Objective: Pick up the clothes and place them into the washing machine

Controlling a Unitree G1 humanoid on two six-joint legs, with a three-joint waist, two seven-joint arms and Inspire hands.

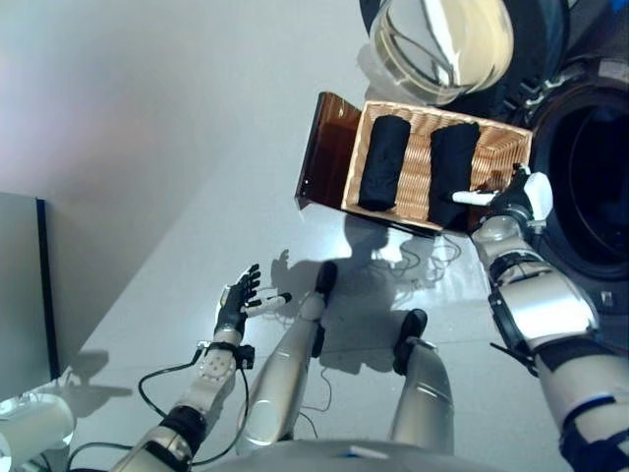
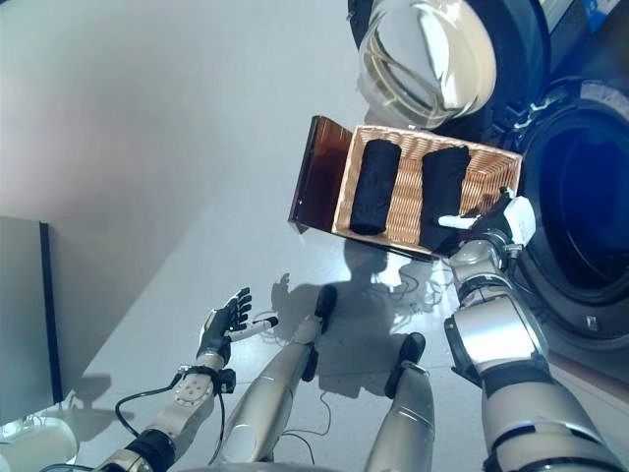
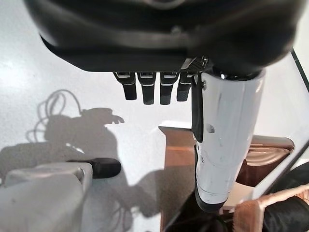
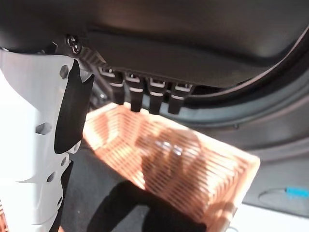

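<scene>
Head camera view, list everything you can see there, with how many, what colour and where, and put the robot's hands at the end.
rolled clothes: two, black; left roll and right roll lie side by side in the basket.
basket: one, tan wicker, on a brown stand that shows at its left, before the washing machine.
washing machine: one, dark drum opening at the right, its round glass door swung open above the basket.
floor: pale grey, glossy.
panel: one, grey with a dark edge, far left.
left hand: open, fingers spread, held over the floor, holding nothing.
right hand: open, over the basket's right end beside the right roll, not gripping it.
</scene>
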